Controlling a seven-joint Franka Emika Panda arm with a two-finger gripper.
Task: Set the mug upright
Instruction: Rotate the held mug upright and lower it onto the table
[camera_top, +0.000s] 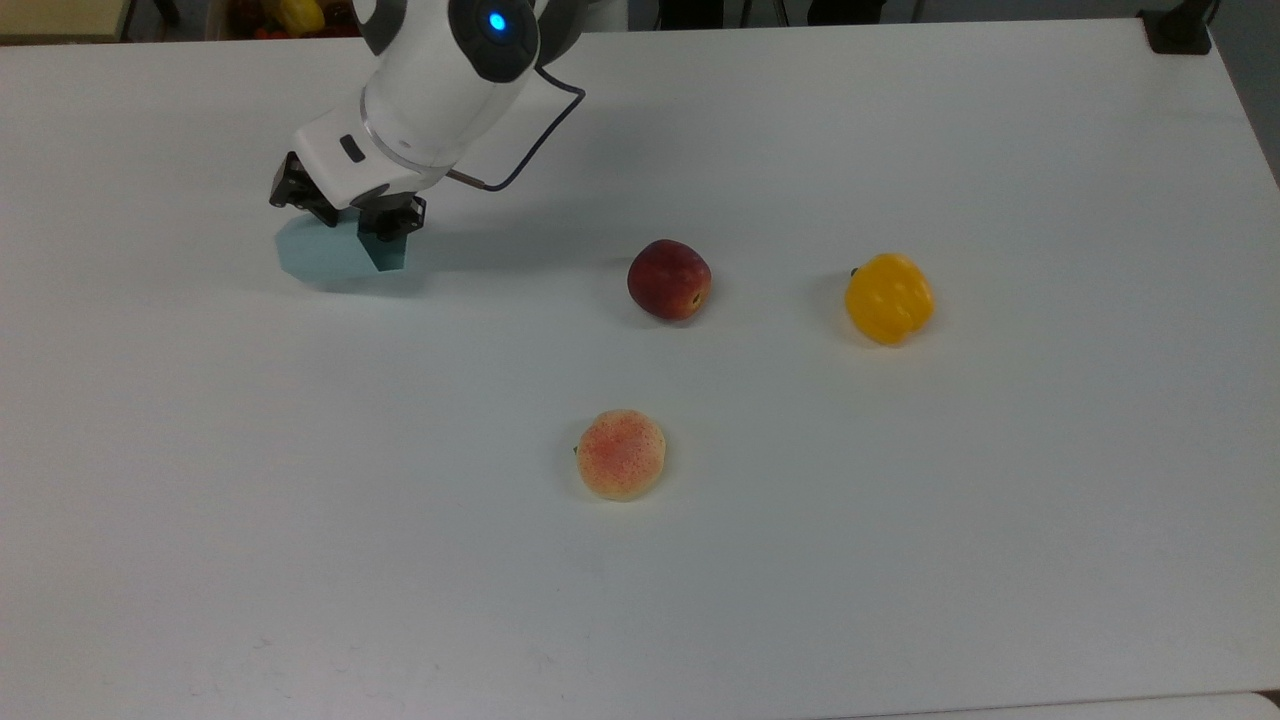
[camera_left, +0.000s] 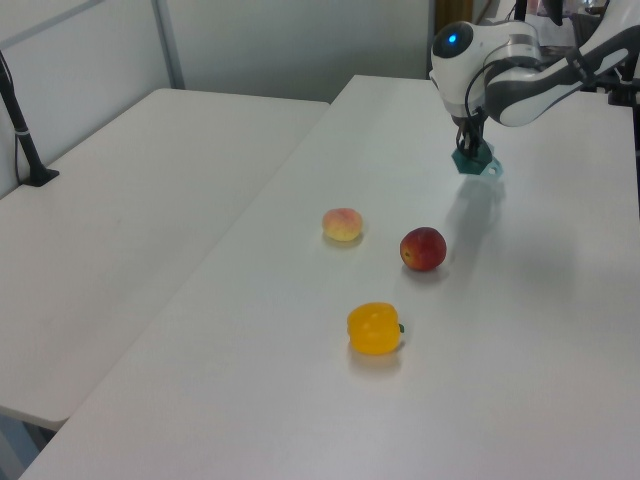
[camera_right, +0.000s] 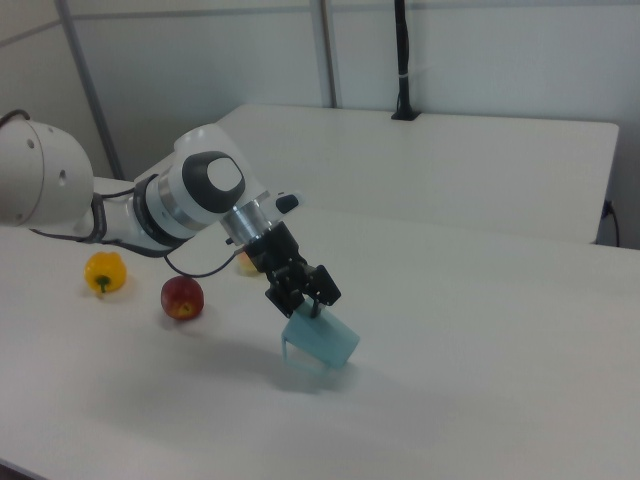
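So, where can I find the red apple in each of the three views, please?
Top view: the red apple lies near the middle, between the mug and the yellow pepper.
Left view: the apple is right of centre, above the pepper.
Right view: the apple is at the left, right of the pepper.
Shared landmark: the yellow pepper beside it.

Matt pale-teal plastic mug (camera_top: 330, 254), glossy white arm shell (camera_top: 425, 75), smooth matt table (camera_top: 900, 500).

Red apple (camera_top: 669, 279), yellow bell pepper (camera_top: 888, 298), speckled peach (camera_top: 621, 454), well apart on white table (camera_top: 900, 520)
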